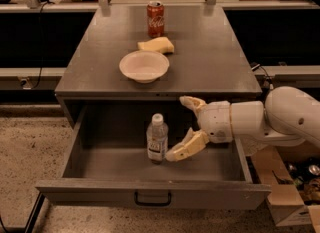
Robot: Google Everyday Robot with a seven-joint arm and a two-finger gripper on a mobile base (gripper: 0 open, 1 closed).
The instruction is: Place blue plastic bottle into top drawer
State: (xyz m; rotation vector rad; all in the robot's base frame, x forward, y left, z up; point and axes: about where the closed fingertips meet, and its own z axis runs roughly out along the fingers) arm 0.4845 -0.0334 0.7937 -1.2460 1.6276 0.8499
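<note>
The blue plastic bottle [157, 138], clear with a white cap and a white label, stands upright on the floor of the open top drawer [150, 193]. The drawer is pulled fully out below the grey table top, its dark pull handle at the front centre. My gripper [181, 127] is over the drawer just right of the bottle, open, with its cream fingers [187, 146] spread apart and clear of the bottle. The white arm reaches in from the right.
On the grey table top [210, 52] stand a red soda can [155, 19], a yellow sponge [156, 45] and a white bowl [144, 66]. A cardboard box [290, 197] with items sits on the floor at the lower right.
</note>
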